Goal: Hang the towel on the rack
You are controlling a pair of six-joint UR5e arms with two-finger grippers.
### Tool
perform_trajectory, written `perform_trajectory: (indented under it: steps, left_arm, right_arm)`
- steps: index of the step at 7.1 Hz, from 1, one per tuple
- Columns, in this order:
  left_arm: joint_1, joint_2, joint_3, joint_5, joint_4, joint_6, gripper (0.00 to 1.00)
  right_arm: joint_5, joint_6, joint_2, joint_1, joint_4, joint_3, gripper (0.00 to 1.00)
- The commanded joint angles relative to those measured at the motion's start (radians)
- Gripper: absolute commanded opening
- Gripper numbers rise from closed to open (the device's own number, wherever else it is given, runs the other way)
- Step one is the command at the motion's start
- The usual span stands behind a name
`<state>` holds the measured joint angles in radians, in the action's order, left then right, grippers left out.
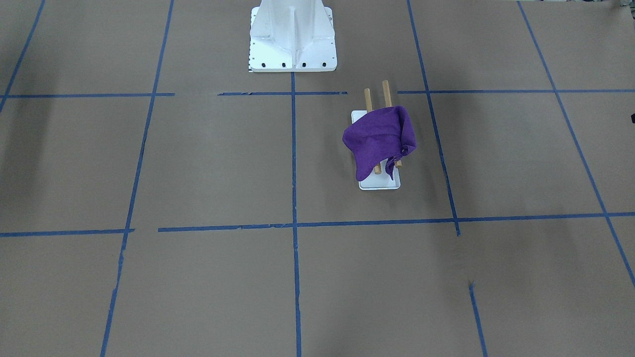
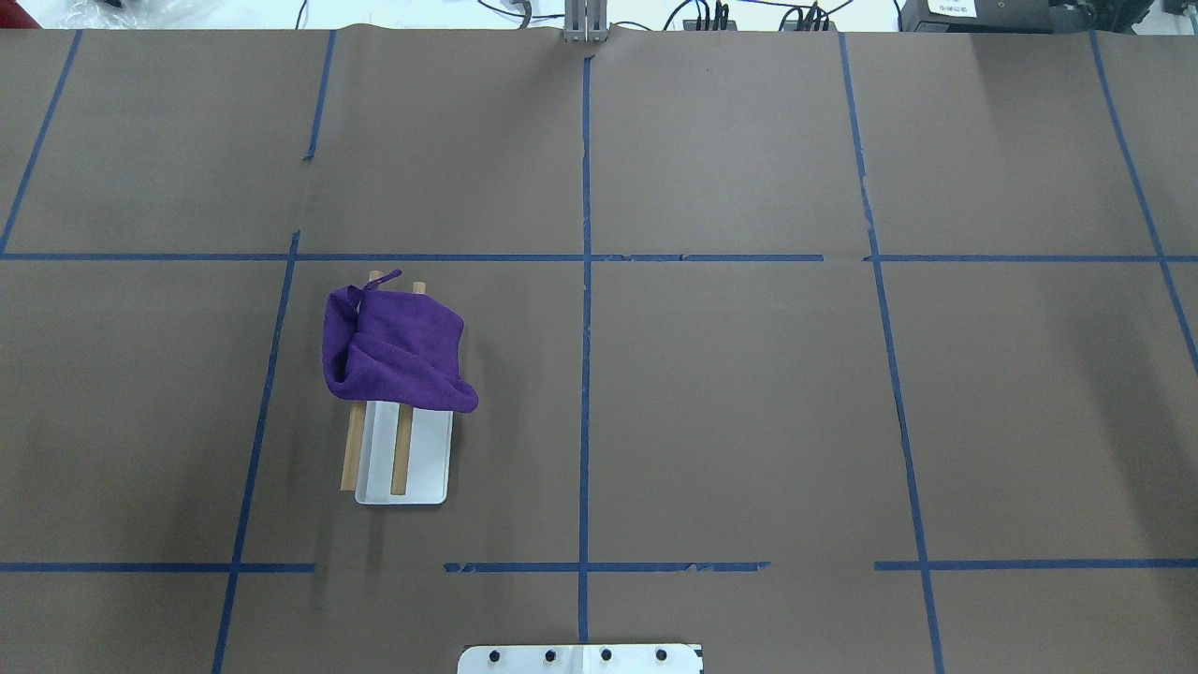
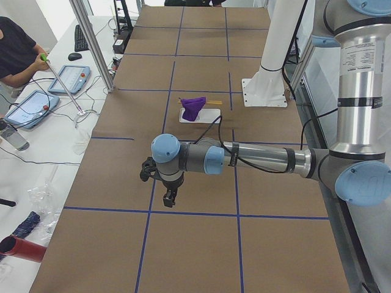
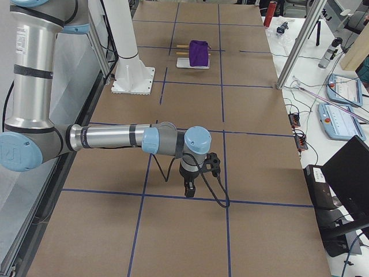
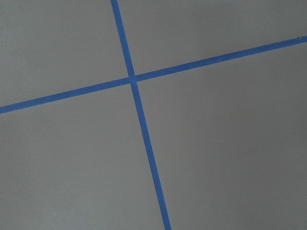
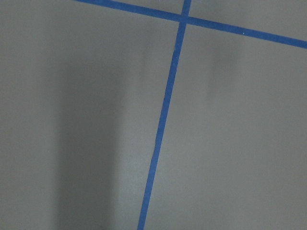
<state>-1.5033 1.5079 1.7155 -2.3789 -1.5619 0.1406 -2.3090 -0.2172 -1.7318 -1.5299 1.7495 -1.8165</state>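
Observation:
A purple towel (image 1: 379, 141) lies draped over the two wooden dowels of the rack (image 1: 379, 184), bunched toward one end, with the dowel tips and white base showing. It also shows in the overhead view, towel (image 2: 393, 351) on rack (image 2: 421, 463), and small in both side views (image 3: 193, 108) (image 4: 199, 52). My left gripper (image 3: 169, 198) hangs over bare table far from the rack. My right gripper (image 4: 189, 189) hangs over bare table at the other end. Both show only in side views, so I cannot tell if they are open or shut. The wrist views show only brown paper and blue tape.
The large white ribbed pedestal (image 1: 292, 39) with bolt holes stands at the robot's side of the table (image 2: 580, 660). Brown paper with blue tape lines (image 2: 585, 374) covers the table. An operator (image 3: 15, 52) and tablets sit beside the table's far side.

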Motion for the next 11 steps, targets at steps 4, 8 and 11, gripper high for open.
perform_trajectory:
  steps: [4,8,11]
  left_arm:
    - [0.002,0.002,0.004,-0.025,-0.001,0.001,1.0]
    - [0.003,0.002,0.007,-0.028,-0.001,0.002,1.0]
    - [0.002,0.002,0.009,-0.051,-0.001,0.002,1.0]
  right_arm:
    - [-0.003,0.001,0.0,0.001,-0.007,0.003,1.0]
    - [-0.004,0.002,0.0,0.001,-0.007,0.003,1.0]
    - [-0.004,0.002,0.0,0.001,-0.008,0.002,1.0]
